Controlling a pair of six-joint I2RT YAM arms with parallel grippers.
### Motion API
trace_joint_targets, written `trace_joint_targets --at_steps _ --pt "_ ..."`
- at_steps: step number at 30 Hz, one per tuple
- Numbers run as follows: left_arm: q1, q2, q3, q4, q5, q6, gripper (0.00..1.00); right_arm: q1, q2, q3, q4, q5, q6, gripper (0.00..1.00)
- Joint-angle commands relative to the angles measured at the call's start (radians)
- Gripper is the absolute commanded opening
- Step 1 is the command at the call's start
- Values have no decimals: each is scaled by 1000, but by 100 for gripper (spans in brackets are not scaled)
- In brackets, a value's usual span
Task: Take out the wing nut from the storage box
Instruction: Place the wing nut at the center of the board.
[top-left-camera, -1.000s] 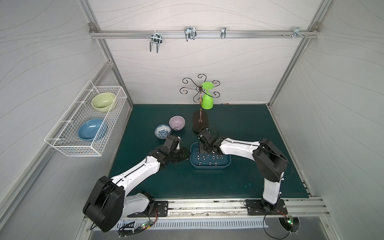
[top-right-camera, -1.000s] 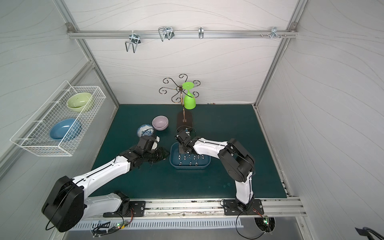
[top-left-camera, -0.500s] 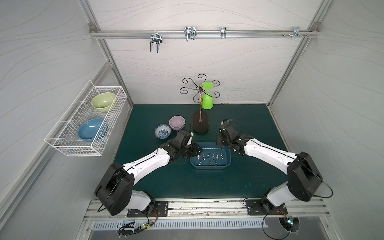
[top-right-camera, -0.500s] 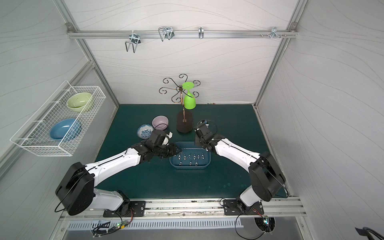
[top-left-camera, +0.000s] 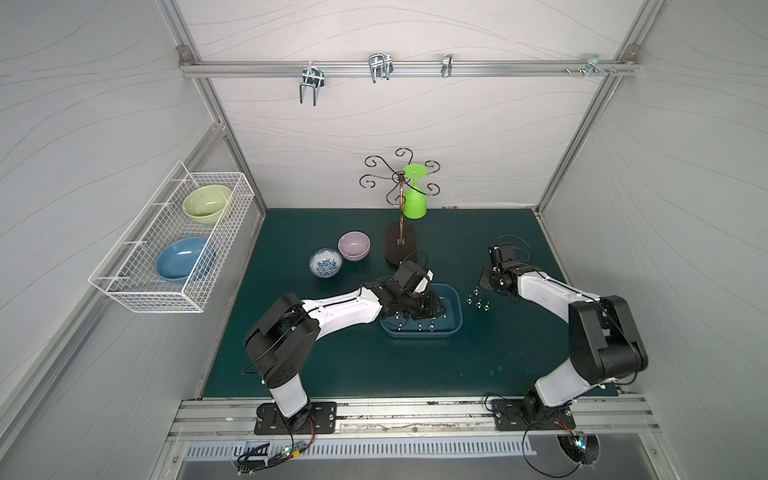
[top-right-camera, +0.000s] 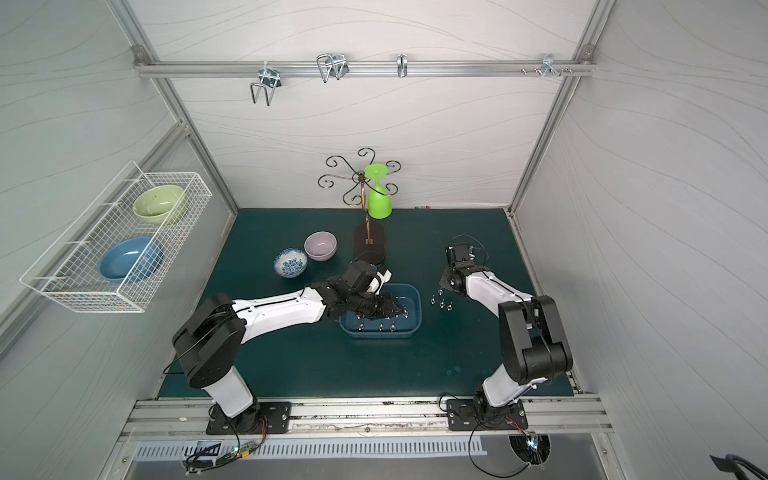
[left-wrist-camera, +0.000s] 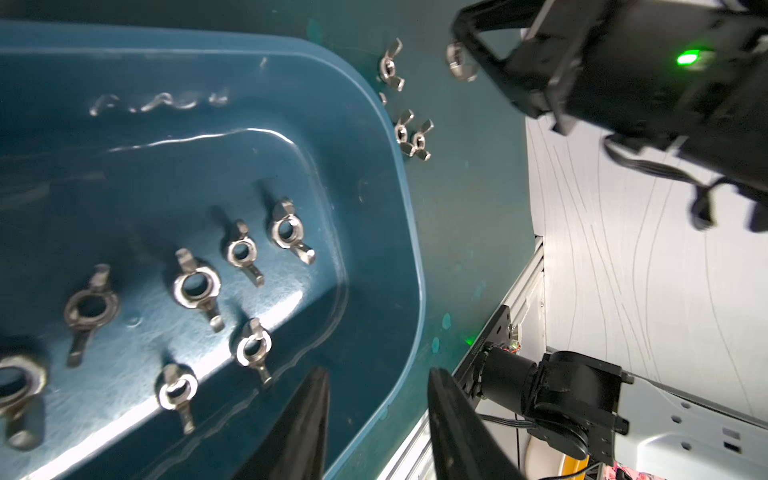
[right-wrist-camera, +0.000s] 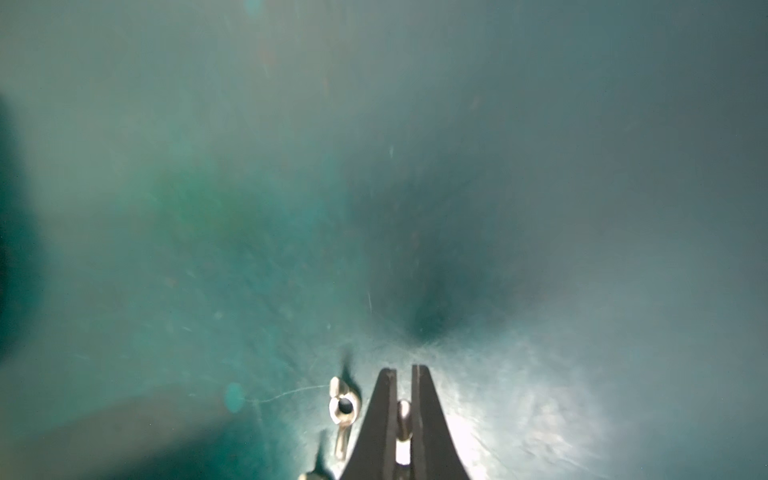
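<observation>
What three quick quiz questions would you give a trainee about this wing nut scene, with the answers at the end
1. True or false: the left gripper, over the storage box, is shut.
2. The right gripper is above: A the storage box; B the mat beside it; C the wire basket.
3. Fill in: the right gripper is shut on a ____.
Key: 1 false, its jaws stand open; 2 B; 3 wing nut.

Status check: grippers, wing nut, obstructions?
Left gripper open, empty, over storage box. Right gripper shut on wing nut, over mat. Loose nuts beside it.
</observation>
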Motion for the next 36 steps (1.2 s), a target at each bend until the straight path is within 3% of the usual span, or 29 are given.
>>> trace_joint_targets --at_steps 1,20,36 --pt "-4 -10 54 22 17 7 43 -5 35 6 26 -34 12 0" --pt "-4 -57 13 1 -27 13 43 -7 89 -4 23 -23 8 0" --pt "-4 -106 -45 -7 -55 11 44 -6 54 -15 15 -32 4 18"
